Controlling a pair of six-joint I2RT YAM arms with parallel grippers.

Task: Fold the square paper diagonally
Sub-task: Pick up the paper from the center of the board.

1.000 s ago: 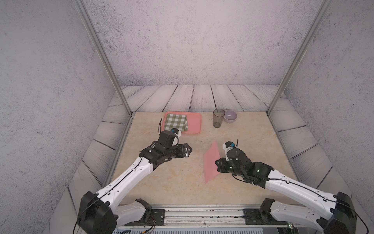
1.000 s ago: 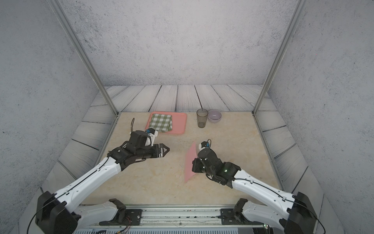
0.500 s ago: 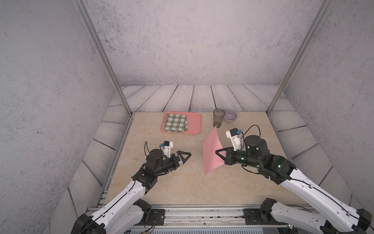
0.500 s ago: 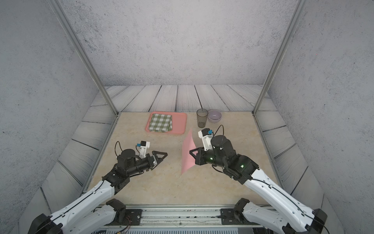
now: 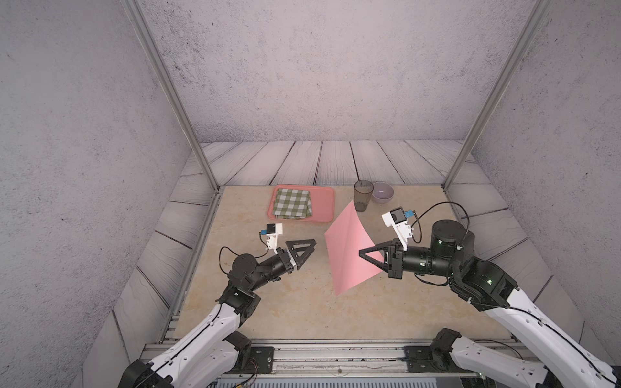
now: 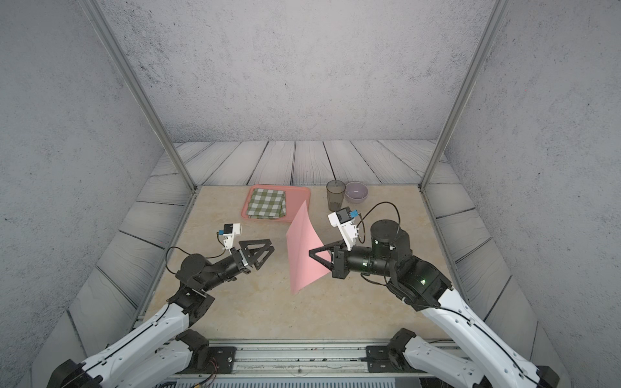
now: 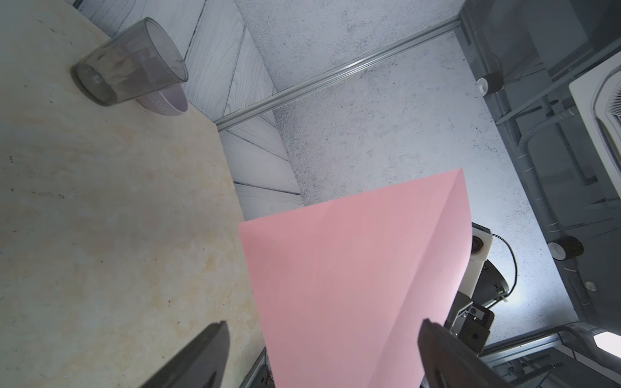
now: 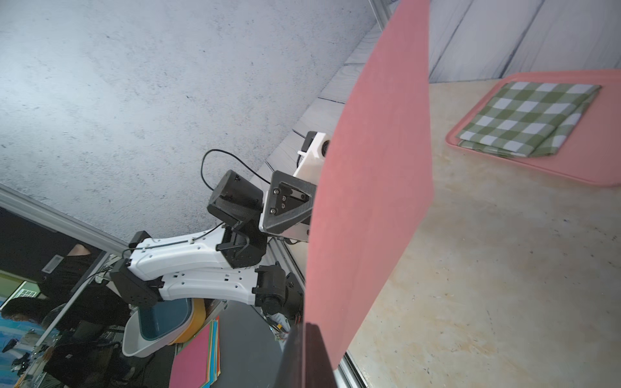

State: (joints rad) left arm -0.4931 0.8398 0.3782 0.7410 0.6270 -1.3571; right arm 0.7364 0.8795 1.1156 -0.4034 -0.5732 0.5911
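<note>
One square paper (image 5: 344,242) (image 6: 300,255) in both top views, upright above the desk (image 5: 302,309), pinched at its edge by right jaws; left jaws spread, empty, near it. Behind: one cup (image 5: 363,196), one bowl (image 5: 383,192), one tray (image 5: 327,205) carrying one checked cloth (image 5: 291,207). Left wrist view: square paper (image 7: 353,285) ahead of spread jaws. Right wrist view: jaws pressed onto square paper (image 8: 369,201).

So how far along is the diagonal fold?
Done: a crease runs down from one corner of the square paper. In hand: the right hand, shut, holds the sheet upright, halves splayed open; the left hand is open, clear of it. Left: probably pressing the halves together flat.
</note>
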